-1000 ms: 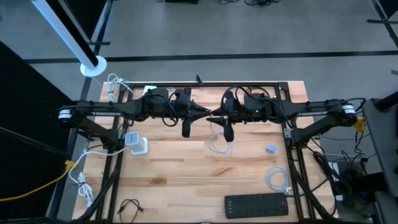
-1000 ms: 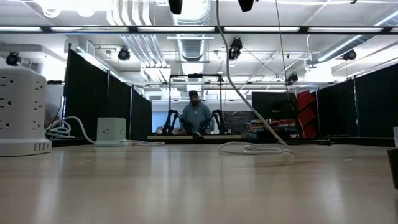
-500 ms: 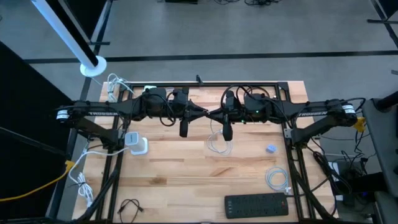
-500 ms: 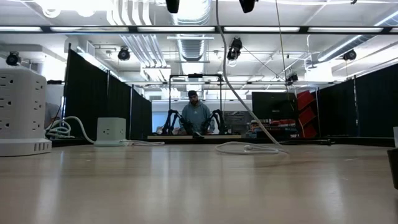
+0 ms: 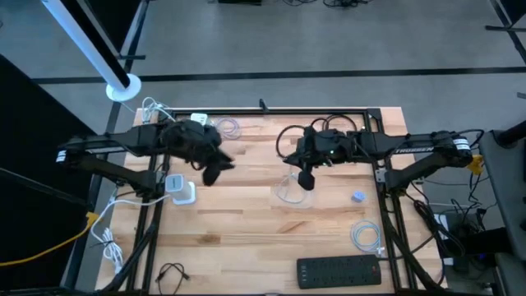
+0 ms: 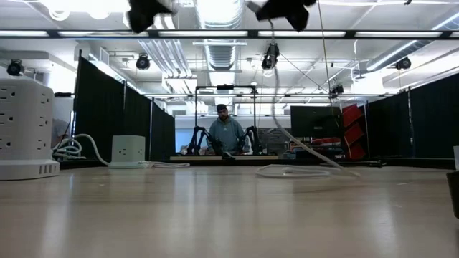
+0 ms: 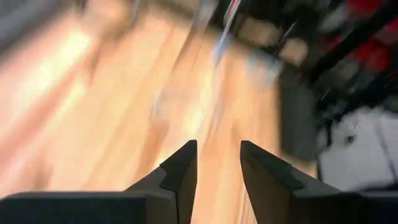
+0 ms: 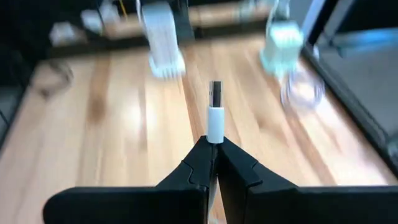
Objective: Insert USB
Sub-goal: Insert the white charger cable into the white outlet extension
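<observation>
The table is a pale wood top inside a dark frame. Both arms hang above it, the left arm left of the table's middle and the right arm right of it.

The left gripper hangs over the table's left half, toward the far edge. Its 2 fingers stand a narrow gap apart with nothing between them.

The right gripper hangs just right of the table's middle, pinched tight on the white USB plug. The plug's metal end sticks out past the fingertips, clear of any socket. From the plug a white cable drops to a loose coil on the table under the right gripper.

A black power strip lies by the table's near edge, on its right side. A white cube outlet sits near the table's left edge, below the left gripper in the high view. A 2nd small coil lies near the table's right edge, just beyond the strip.

In the low view a person stands far behind the table.
</observation>
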Robot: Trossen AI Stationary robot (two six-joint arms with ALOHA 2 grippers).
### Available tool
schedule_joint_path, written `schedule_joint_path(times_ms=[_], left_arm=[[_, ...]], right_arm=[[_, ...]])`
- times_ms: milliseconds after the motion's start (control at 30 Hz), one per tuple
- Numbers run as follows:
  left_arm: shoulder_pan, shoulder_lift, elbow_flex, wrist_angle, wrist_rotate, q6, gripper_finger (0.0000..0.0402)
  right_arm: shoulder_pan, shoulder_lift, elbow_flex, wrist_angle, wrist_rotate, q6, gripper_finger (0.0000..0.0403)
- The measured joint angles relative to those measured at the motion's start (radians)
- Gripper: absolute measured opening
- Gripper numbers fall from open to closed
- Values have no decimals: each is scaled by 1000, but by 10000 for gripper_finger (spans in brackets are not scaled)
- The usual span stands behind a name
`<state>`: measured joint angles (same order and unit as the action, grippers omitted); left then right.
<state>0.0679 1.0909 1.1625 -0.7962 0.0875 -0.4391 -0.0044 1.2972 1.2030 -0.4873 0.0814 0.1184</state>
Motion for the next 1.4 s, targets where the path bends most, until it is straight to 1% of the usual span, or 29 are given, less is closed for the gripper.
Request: schedule_joint_path(times_ms=[133, 200, 367, 433, 500, 667, 933, 1033, 1167, 1200, 1233, 1333, 1400], left_arm=[[-32, -12, 5, -192, 1, -20, 108], [-46, 9, 23, -294, 9, -20, 116], [-55, 85, 82, -589, 9, -27, 156], [-54, 118, 97, -702, 8, 19, 175], [-54, 145, 107, -769, 8, 85, 194], [-54, 178, 100, -775, 9, 182, 241], [-54, 180, 34, -774, 7, 209, 306], [-52, 179, 3, -776, -29, 243, 323], [-42, 183, -7, -775, -149, 260, 337], [-38, 184, -5, -777, -163, 250, 338], [-34, 184, -5, -773, -153, 238, 339], [-31, 185, -29, -776, -73, 222, 337], [-32, 184, -55, -774, -70, 220, 337]], right_arm=[[0, 1, -11, -116, -1, 0, 1], [0, 1, -21, -125, -2, 0, 1], [0, 2, -36, -126, -2, 0, 1], [0, 1, -36, -126, -2, 0, 1], [0, 2, -36, -125, -2, 1, 1], [2, 2, -38, -125, -2, 16, 1], [14, 2, -57, -129, -3, 49, 1], [15, 2, -74, -116, -3, 54, 1], [15, 2, -101, -82, -4, 54, 1], [15, 2, -108, -74, -9, 55, 1], [15, 2, -112, -71, -11, 58, 1], [15, 3, -116, -70, -13, 58, 1], [15, 3, -117, -68, -14, 58, 1]])
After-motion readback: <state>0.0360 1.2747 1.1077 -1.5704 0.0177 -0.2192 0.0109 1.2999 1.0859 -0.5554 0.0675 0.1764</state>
